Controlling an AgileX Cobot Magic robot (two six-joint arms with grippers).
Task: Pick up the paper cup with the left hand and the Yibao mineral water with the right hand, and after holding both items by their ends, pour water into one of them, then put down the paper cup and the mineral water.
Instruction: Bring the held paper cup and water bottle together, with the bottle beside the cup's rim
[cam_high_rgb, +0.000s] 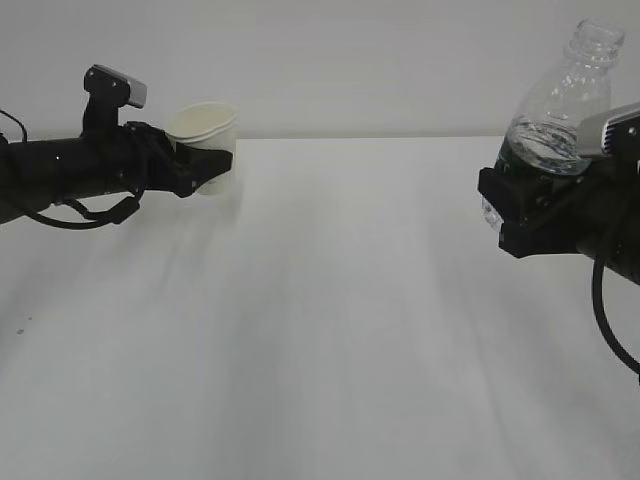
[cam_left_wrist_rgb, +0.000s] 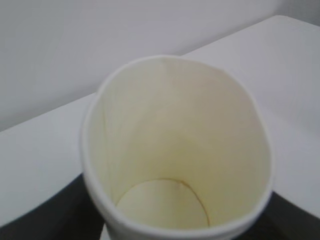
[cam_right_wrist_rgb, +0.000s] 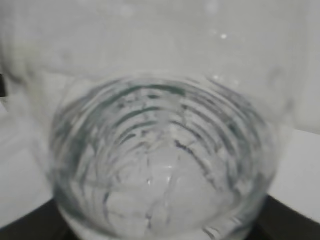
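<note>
The white paper cup (cam_high_rgb: 204, 124) is held off the table at the left, upright, with my left gripper (cam_high_rgb: 208, 163) shut on its lower half. In the left wrist view I look down into the cup (cam_left_wrist_rgb: 175, 150); its cream inside is dry and empty, and a dark finger (cam_left_wrist_rgb: 35, 217) shows beside it. At the right, my right gripper (cam_high_rgb: 528, 200) is shut on the lower part of the Yibao mineral water (cam_high_rgb: 563, 100). The bottle is uncapped, nearly upright, with water in it. It (cam_right_wrist_rgb: 165, 160) fills the right wrist view. Cup and bottle are far apart.
The white table (cam_high_rgb: 320, 330) spreads below and between both arms, with a plain pale wall behind it. A black cable (cam_high_rgb: 85, 215) loops under the left arm, and another cable (cam_high_rgb: 603, 310) hangs from the right arm.
</note>
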